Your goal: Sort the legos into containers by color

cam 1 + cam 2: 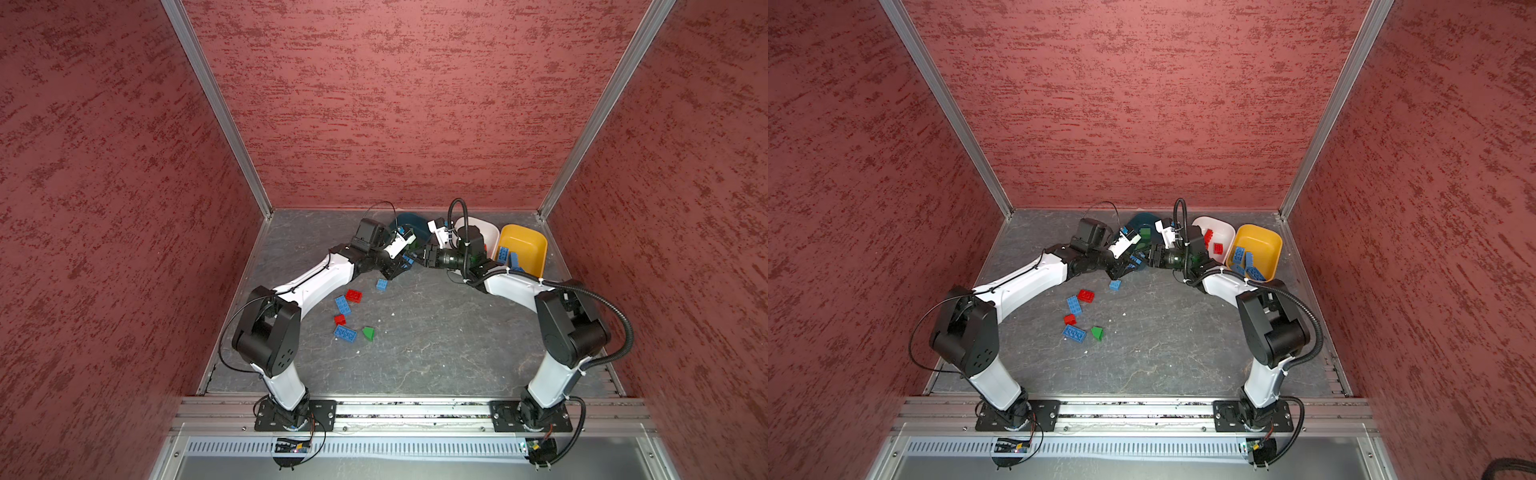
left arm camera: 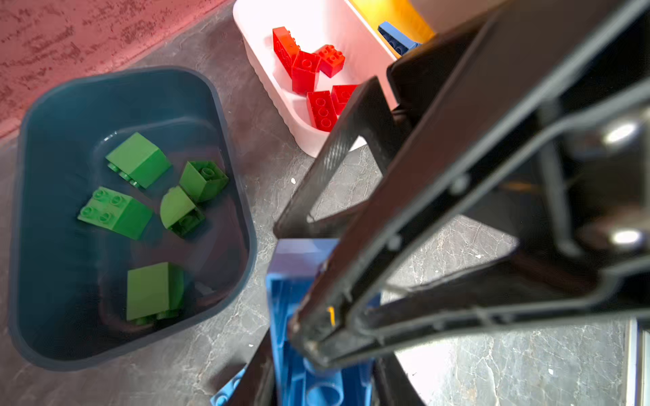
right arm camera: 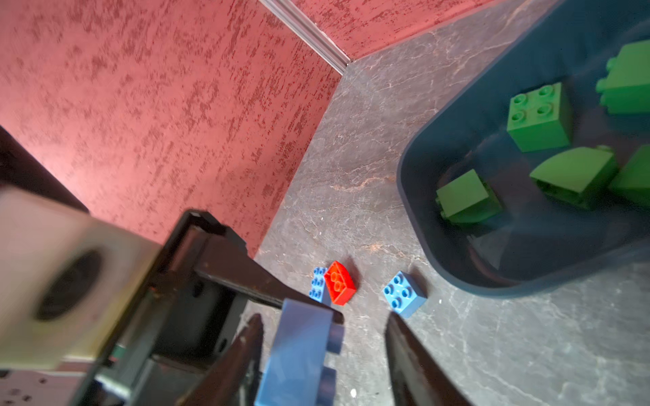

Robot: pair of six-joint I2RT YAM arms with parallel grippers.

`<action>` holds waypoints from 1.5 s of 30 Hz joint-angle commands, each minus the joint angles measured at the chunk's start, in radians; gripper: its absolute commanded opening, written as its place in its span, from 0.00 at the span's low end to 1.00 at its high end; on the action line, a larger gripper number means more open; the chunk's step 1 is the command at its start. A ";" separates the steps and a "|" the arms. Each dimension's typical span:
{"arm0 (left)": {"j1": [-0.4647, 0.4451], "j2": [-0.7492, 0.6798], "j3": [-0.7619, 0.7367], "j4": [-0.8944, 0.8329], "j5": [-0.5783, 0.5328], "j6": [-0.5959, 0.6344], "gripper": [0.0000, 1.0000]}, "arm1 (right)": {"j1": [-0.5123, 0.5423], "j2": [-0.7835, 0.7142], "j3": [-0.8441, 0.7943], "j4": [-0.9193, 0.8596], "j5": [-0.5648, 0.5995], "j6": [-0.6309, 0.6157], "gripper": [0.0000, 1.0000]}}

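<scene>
Mottled red wall panels (image 1: pixel 395 104) on three sides, meeting at aluminium corner posts (image 1: pixel 216 104). Dark grey marbled tabletop (image 1: pixel 436 345), carrying a few white crumbs (image 1: pixel 392 314). Along the near edge, an aluminium rail (image 1: pixel 415 411); just in front of it, a slotted grey strip (image 1: pixel 395 448).

The left arm (image 1: pixel 316 278) and right arm (image 1: pixel 511 286) bend inward, wrists nearly meeting. The left gripper (image 2: pixel 283 358) has its jaws clamped on a blue brick (image 2: pixel 292 267). The right gripper (image 3: pixel 322 320) has its jaws apart, straddling that brick.
</scene>
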 commanded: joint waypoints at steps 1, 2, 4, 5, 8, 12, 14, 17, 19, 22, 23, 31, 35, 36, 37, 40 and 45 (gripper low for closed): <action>-0.013 0.011 0.034 0.027 0.005 0.035 0.00 | 0.005 0.015 0.027 0.058 -0.039 0.031 0.41; -0.019 0.015 0.039 0.024 -0.001 0.038 0.00 | 0.006 0.014 0.027 0.065 -0.034 0.034 0.36; -0.027 0.026 0.049 0.017 -0.009 0.040 0.00 | 0.005 0.011 0.025 0.067 -0.022 0.028 0.29; -0.030 0.030 0.052 0.017 -0.014 0.037 0.00 | 0.004 0.006 0.023 0.067 -0.011 0.019 0.24; -0.037 0.037 0.053 0.038 -0.089 0.005 0.37 | -0.008 -0.030 0.003 0.053 0.060 -0.007 0.14; -0.022 0.014 0.009 0.117 -0.155 -0.055 1.00 | -0.085 -0.113 -0.056 -0.005 0.211 -0.029 0.05; -0.009 -0.009 -0.031 0.170 -0.181 -0.093 0.99 | -0.155 -0.162 -0.100 -0.025 0.275 -0.018 0.03; 0.016 -0.047 -0.090 0.237 -0.265 -0.179 0.99 | -0.273 -0.239 -0.152 -0.094 0.374 -0.042 0.03; 0.037 -0.072 -0.133 0.265 -0.333 -0.256 0.99 | -0.357 -0.283 -0.167 -0.171 0.445 -0.081 0.03; 0.064 -0.108 -0.191 0.279 -0.410 -0.370 0.99 | -0.477 -0.320 -0.178 -0.252 0.528 -0.137 0.04; 0.070 -0.118 -0.208 0.285 -0.432 -0.408 0.99 | -0.505 -0.321 -0.178 -0.270 0.551 -0.154 0.04; 0.150 -0.171 -0.309 0.202 -0.539 -0.708 0.99 | -0.627 -0.279 -0.110 -0.380 0.773 -0.293 0.07; 0.179 -0.162 -0.303 0.085 -0.514 -0.782 0.99 | -0.627 -0.186 -0.027 -0.440 0.829 -0.340 0.17; 0.178 -0.158 -0.295 0.047 -0.512 -0.788 0.99 | -0.628 -0.162 0.000 -0.461 0.841 -0.350 0.25; 0.177 -0.151 -0.282 0.006 -0.502 -0.790 0.99 | -0.628 -0.138 0.031 -0.490 0.845 -0.358 0.33; 0.162 -0.113 -0.223 -0.121 -0.504 -0.796 0.99 | -0.626 -0.104 0.092 -0.552 0.831 -0.353 0.54; 0.097 -0.021 -0.123 -0.308 -0.645 -0.819 0.94 | -0.604 -0.135 0.082 -0.549 0.823 -0.350 0.77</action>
